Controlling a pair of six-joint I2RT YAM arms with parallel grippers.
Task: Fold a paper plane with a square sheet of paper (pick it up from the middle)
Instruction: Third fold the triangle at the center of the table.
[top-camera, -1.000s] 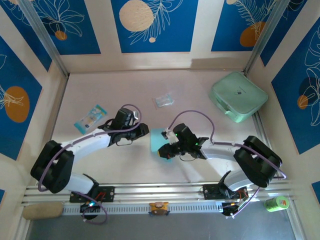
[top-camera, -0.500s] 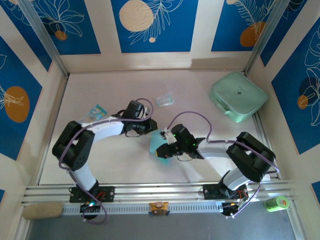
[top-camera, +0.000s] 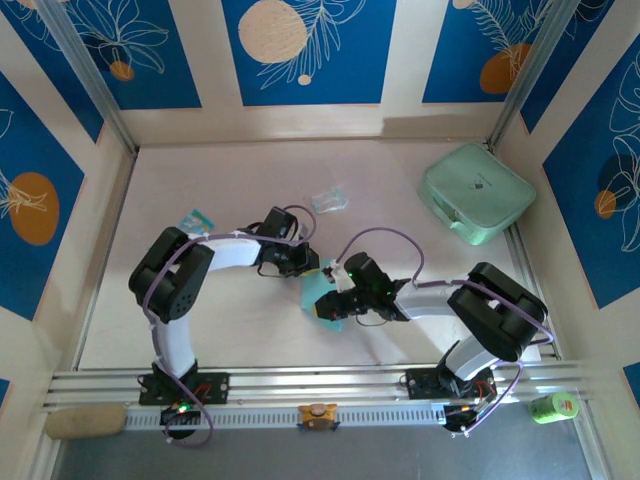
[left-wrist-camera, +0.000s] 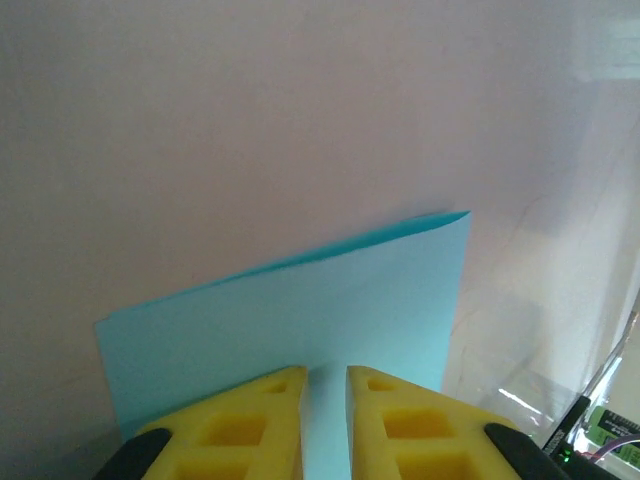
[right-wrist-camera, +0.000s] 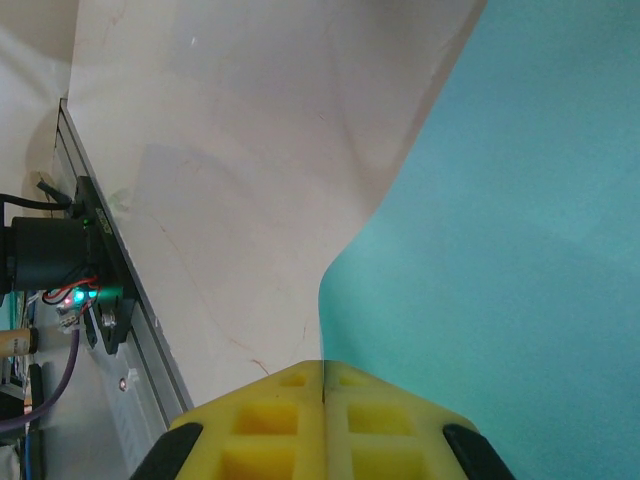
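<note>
The square sheet of paper (top-camera: 316, 291) is light blue and lies partly lifted at the table's middle. My right gripper (top-camera: 333, 303) is shut on its near edge. In the right wrist view the sheet (right-wrist-camera: 520, 220) curves up from the yellow fingertips (right-wrist-camera: 290, 385), and its edge runs into the closed seam of the right gripper (right-wrist-camera: 324, 366). My left gripper (top-camera: 305, 262) hovers at the sheet's far-left side. In the left wrist view its gripper (left-wrist-camera: 320, 373) has a narrow gap between the pads, with the sheet (left-wrist-camera: 300, 300) lying beyond and beneath them, a folded edge on top.
A mint-green case (top-camera: 476, 192) sits at the back right. A clear crumpled wrapper (top-camera: 327, 200) lies behind the grippers. A blue-and-white packet (top-camera: 193, 219) shows beside the left arm. A green can (top-camera: 551, 405) stands outside the rail at the near right.
The left arm has swung right and in to the sheet's far-left side, and its jaws have narrowed. The right gripper has kept hold of the sheet and stayed in place.
</note>
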